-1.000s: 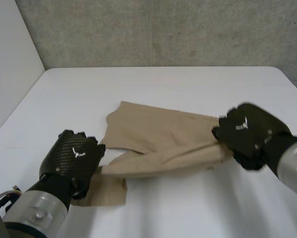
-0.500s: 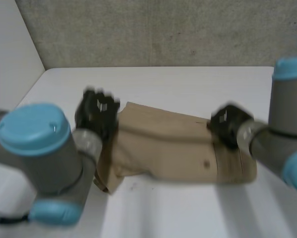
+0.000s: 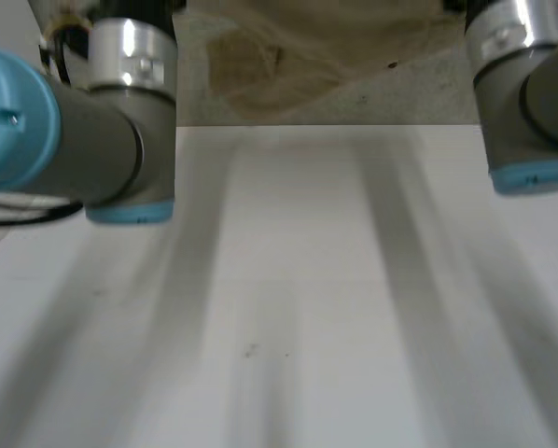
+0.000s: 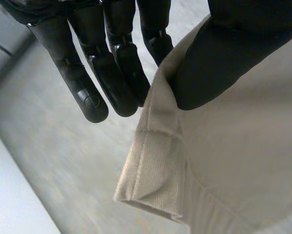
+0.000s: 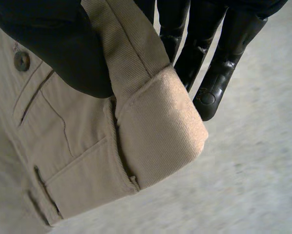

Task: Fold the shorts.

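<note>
Left hand (image 4: 112, 53): thumb pressed against the fingers with a hemmed corner of the shorts (image 4: 234, 161) pinched between them. The grip sits close to the edge, and the hem runs on past the fingertips. Right hand (image 5: 53, 48): thumb clamps a thick banded edge against the fingers, beside a pocket with a button (image 5: 22, 60). The band rolls over into a fat lump just beyond the thumb.

Head view: both arms are up and the shorts hang between them, clear above the table (image 3: 288, 308), sagging in the middle.

Risks, as you should judge them:
- The left pinch looks shallow. A quick swing or a tug from the other arm could pull the hem out, so one side drops and the cloth lands in a heap.
- The rolled lump at the right hand may stay rolled when laid down, leaving a bulky, crooked corner.
- With this much sag, uneven lowering of your two arms would likely set the crease askew.
</note>
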